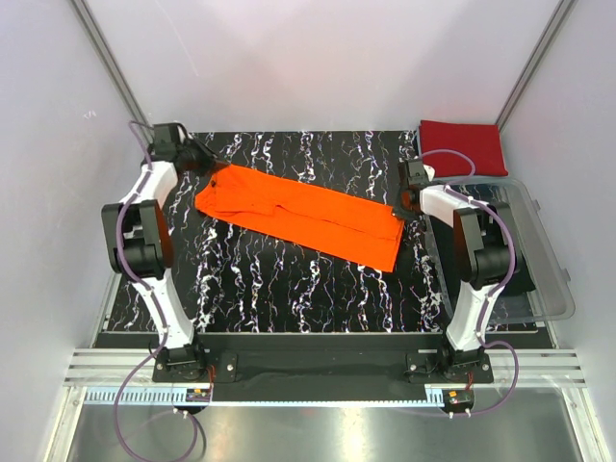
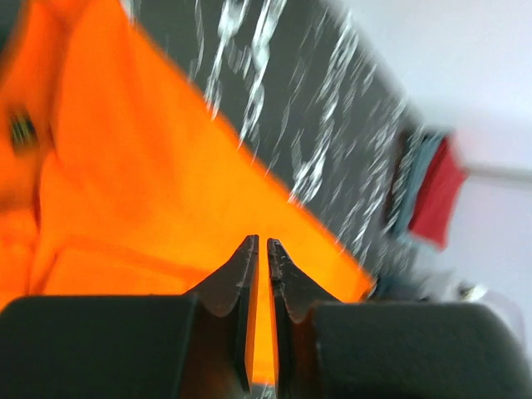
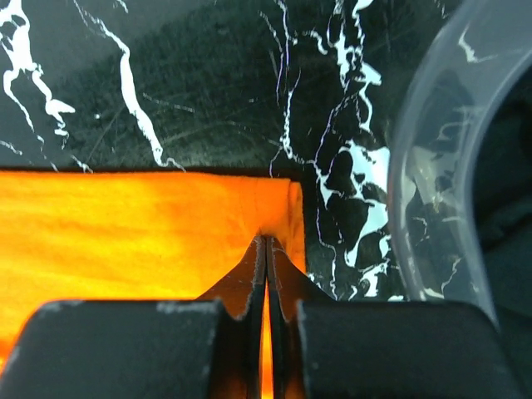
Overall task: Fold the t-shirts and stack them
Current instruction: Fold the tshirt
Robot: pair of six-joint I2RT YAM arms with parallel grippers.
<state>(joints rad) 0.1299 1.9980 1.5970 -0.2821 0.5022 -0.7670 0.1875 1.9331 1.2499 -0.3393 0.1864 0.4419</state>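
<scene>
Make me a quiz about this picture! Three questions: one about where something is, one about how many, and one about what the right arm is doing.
1. Where is the red tee?
A) far right corner
B) near left corner
C) right in the middle

2. How many tees are there?
A) one
B) two
C) four

3. What is the right end effector doing?
A) standing wide open
B) shut on the orange tee
C) shut on the red tee

Answers:
1 A: it lies folded at the far right corner, apart from the orange tee.
2 C: one is red, one is teal, one is dark and one is orange.
3 B: its fingers are pinched together with orange cloth between them.
</scene>
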